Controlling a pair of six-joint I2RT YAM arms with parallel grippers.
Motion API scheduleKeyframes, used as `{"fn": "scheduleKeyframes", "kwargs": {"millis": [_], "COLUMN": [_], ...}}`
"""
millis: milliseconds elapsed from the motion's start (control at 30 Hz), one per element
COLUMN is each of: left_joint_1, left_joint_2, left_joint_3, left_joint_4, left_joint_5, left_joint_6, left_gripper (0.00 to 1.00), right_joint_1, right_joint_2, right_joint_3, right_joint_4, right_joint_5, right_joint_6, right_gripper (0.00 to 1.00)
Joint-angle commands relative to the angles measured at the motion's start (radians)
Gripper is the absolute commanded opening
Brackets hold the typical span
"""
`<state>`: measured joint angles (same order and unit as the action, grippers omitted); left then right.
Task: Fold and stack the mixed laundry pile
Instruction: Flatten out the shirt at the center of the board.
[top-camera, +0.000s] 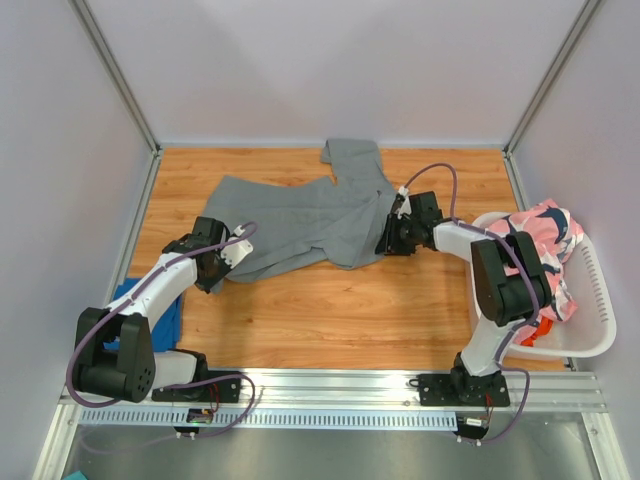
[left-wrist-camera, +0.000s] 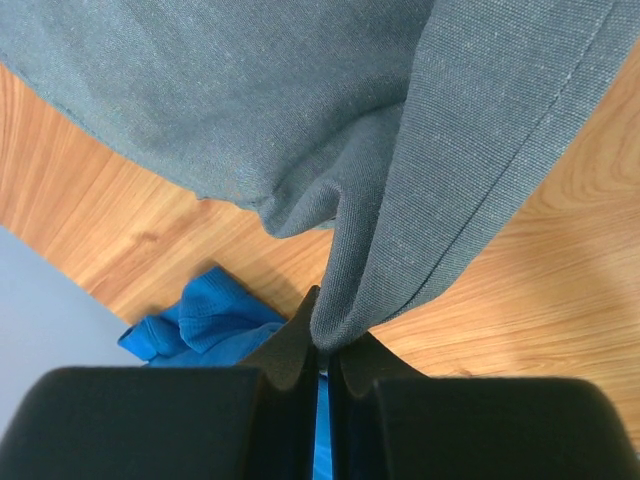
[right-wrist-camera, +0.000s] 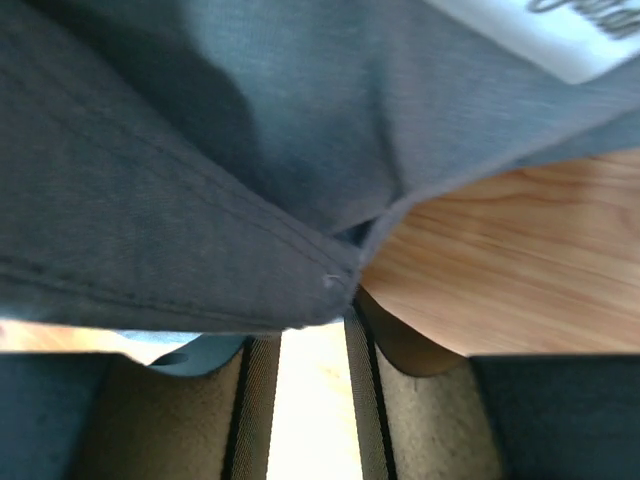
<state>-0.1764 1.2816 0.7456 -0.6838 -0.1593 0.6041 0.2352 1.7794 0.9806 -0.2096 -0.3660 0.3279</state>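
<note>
Looking down from the overhead camera, a long grey garment (top-camera: 300, 215) lies spread across the far half of a wooden table (top-camera: 350, 320), one narrow part reaching towards the back wall. The left gripper (top-camera: 232, 252) sits at the garment's near left corner and the right gripper (top-camera: 390, 238) at its right edge, but from this height neither set of jaws can be read. The left wrist camera fills that in: its two dark fingers (left-wrist-camera: 290, 350) are pressed together on a hanging fold of the grey cloth, hem stitching running up the right side, and it also shows a bright blue garment (left-wrist-camera: 205, 315) bunched on the table just behind them. From above, that blue cloth shows only as a patch beside the left arm's base. The right wrist camera shows its pads (right-wrist-camera: 410, 420) standing partly apart with bare wood visible between them. The grey hem lies just at their tips, and it is not clear whether the cloth is caught. A white label (right-wrist-camera: 540, 35) is visible only in this view. Only the overhead camera shows the white basket (top-camera: 600, 300) at the table's right edge, holding a pink patterned garment (top-camera: 545, 235) with a bright orange one (top-camera: 540, 328) below it.
</note>
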Motion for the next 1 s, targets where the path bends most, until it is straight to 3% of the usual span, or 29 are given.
{"fn": "scheduleKeyframes", "kwargs": {"millis": [0, 167, 200, 267, 467, 600, 733, 867, 967], "left_joint_1": [-0.003, -0.003, -0.003, -0.003, -0.003, -0.003, -0.003, -0.003, -0.003], "left_joint_2": [-0.013, -0.024, -0.024, -0.024, -0.042, -0.056, -0.057, -0.07, -0.088], "left_joint_3": [0.049, 0.043, 0.043, 0.046, 0.061, 0.077, 0.104, 0.155, 0.172], "left_joint_4": [-0.011, -0.007, -0.005, -0.003, -0.008, -0.011, -0.031, -0.065, -0.086], "left_joint_5": [-0.008, -0.014, -0.016, -0.017, -0.028, -0.046, -0.063, -0.074, -0.083], "left_joint_6": [-0.009, 0.0, 0.002, 0.002, 0.013, 0.019, 0.017, 0.014, 0.013], "left_gripper": [0.08, 0.08, 0.08, 0.08, 0.08, 0.08, 0.08, 0.08, 0.08], "right_joint_1": [0.006, 0.006, 0.004, 0.006, 0.01, 0.018, 0.019, 0.018, 0.019], "right_joint_2": [-0.003, -0.063, -0.075, -0.115, -0.296, -0.512, -0.603, -0.669, -0.715], "right_joint_3": [-0.009, -0.072, -0.083, -0.102, -0.118, -0.108, 0.001, 0.133, 0.203], "right_joint_4": [0.085, 0.088, 0.088, 0.079, -0.086, -0.235, -0.513, -0.611, -0.672], "right_joint_5": [-0.083, -0.103, -0.1, -0.087, -0.1, -0.151, -0.209, -0.472, -0.49], "right_joint_6": [0.019, 0.037, 0.04, 0.045, 0.094, 0.137, 0.126, 0.179, 0.197], "right_gripper": [0.33, 0.23, 0.12, 0.0, 0.0, 0.0, 0.0, 0.0, 0.0]}}
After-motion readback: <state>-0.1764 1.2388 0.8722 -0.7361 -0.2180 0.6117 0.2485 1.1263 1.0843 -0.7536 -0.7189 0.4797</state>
